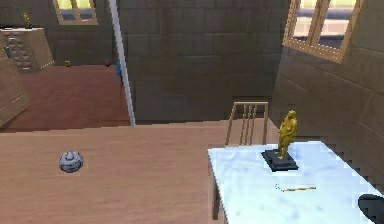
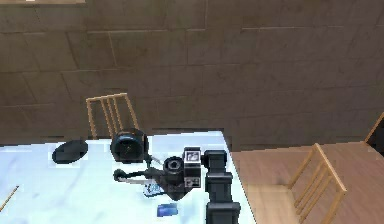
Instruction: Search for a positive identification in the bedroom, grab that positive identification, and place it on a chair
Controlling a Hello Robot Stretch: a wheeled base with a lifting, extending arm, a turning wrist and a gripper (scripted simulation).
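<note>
The grab step appears to be in hand: the arm (image 2: 218, 195) is rising across the near edge of the white surface (image 2: 40, 185), and the pincer (image 2: 130, 178) is showing against the surface's top, just short of a dark round thing (image 2: 127, 146) standing there. Because things are lying on the surface at and behind its fingers, I cannot tell whether the pincer is holding anything. A small blue flat thing (image 2: 167, 210) is lying on the surface near the arm's bar; judging by its shape it may be the positive identification, though it is too small to be sure. A flat dark disc (image 2: 70, 151) is resting farther along the surface. The next move is probably calling for bringing the fingers onto the blue thing, lifting it clear, then carrying it to 1 of the 2 chairs: the chair behind the surface (image 2: 108, 108) or the chair off the surface's end (image 2: 318, 185).
</note>
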